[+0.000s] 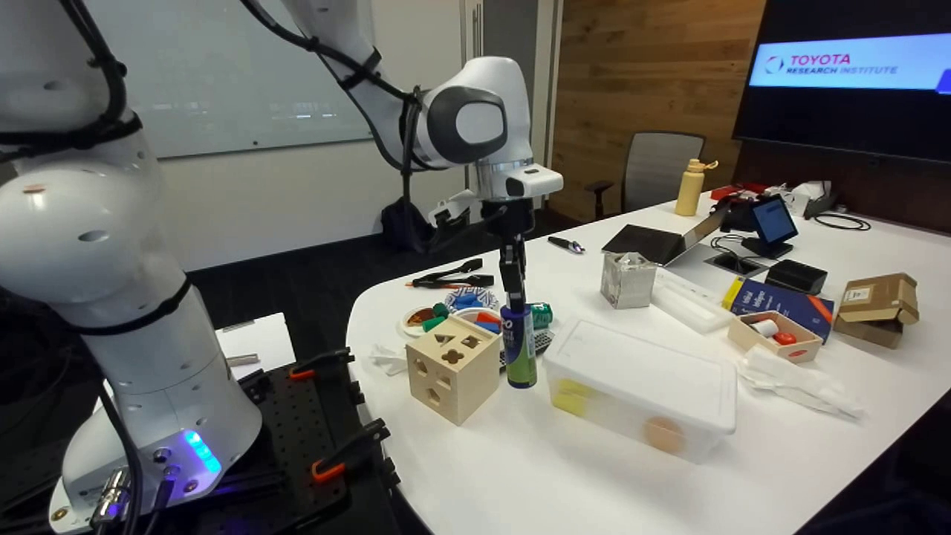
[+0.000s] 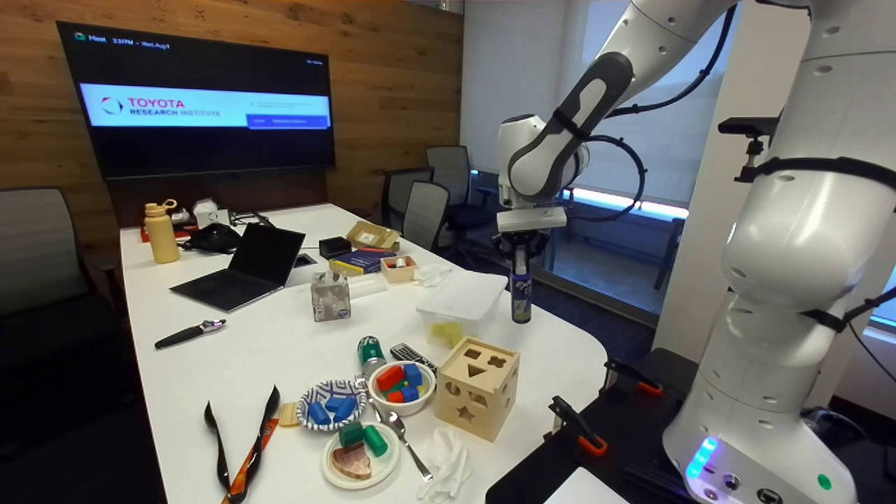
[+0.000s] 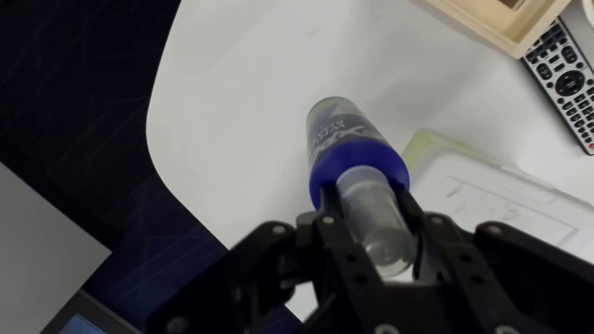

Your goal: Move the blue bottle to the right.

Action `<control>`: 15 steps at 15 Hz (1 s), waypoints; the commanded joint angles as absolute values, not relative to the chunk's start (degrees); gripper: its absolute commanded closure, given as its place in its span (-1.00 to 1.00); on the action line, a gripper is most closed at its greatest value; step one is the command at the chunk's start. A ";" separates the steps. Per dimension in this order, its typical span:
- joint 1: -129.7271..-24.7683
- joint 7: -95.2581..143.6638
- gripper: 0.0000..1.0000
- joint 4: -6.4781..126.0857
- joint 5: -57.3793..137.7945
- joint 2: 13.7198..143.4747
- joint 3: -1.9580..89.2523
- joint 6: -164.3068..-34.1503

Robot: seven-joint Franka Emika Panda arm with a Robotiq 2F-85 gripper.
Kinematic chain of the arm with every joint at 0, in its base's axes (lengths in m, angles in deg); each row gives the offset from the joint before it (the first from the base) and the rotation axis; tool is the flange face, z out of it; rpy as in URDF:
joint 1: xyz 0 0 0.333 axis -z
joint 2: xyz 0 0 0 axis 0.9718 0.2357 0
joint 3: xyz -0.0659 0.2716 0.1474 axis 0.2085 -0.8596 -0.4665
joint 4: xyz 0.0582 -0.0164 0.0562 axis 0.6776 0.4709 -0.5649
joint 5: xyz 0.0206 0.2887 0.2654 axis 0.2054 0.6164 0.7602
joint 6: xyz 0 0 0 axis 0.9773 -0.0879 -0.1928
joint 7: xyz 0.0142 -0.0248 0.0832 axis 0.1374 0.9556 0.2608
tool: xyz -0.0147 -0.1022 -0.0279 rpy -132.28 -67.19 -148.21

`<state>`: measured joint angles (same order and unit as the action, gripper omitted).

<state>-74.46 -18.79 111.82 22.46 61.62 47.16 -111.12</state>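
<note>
The blue bottle (image 1: 519, 345) is slim, with a blue upper body, a green lower part and a clear cap. It stands upright in both exterior views (image 2: 521, 297). My gripper (image 1: 514, 293) is directly above it, pointing down, and also shows in an exterior view (image 2: 519, 260). In the wrist view the fingers (image 3: 366, 198) are closed on both sides of the clear cap of the bottle (image 3: 348, 144). The bottle looks raised off the table, with a soft shadow away from its base; the gap is hard to judge.
A wooden cube box (image 1: 455, 368) and a clear lidded box (image 1: 639, 383) stand near the bottle. A remote (image 3: 568, 83) lies by the cube. Bowls with blocks (image 2: 402, 400) and a green can (image 2: 369, 350) are beyond. The table edge (image 3: 151, 139) curves close by.
</note>
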 commanded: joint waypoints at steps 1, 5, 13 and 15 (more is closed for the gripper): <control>-70.91 -17.69 0.85 113.46 22.48 64.78 47.86 -117.68; -69.76 -10.50 0.85 112.19 28.91 72.59 48.68 -125.20; -67.83 9.36 0.85 107.98 51.57 83.71 45.57 -130.17; -68.17 10.42 -0.13 106.96 53.09 84.36 45.79 -129.40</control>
<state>-68.66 7.57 108.85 50.20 84.08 46.38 -130.89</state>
